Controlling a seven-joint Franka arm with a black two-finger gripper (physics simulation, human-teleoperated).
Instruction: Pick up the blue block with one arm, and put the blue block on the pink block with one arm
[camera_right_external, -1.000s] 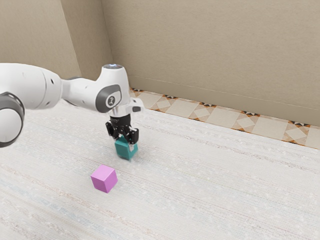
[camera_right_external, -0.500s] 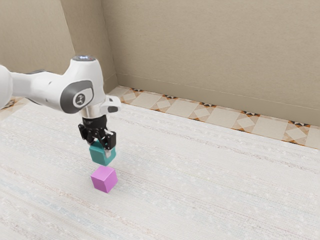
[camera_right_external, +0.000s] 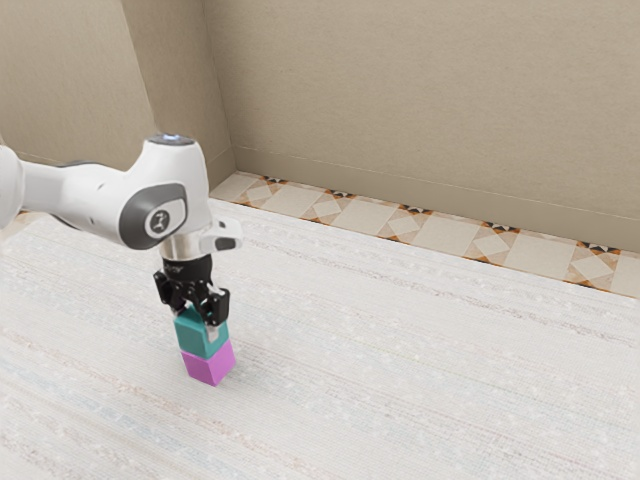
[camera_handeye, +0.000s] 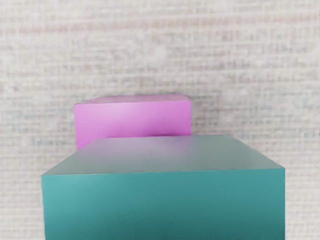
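Blue block (camera_right_external: 197, 342) | gripped by gripper (camera_right_external: 203, 318), just beneath it | seemingly resting atop pink block (camera_right_external: 212, 366)

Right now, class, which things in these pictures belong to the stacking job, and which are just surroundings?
Belonging to the job:
- blue block, on top of the pink block
- pink block, on the table
- end effector, shut on the blue block

Just surroundings:
- table
- tiled floor strip
- wall
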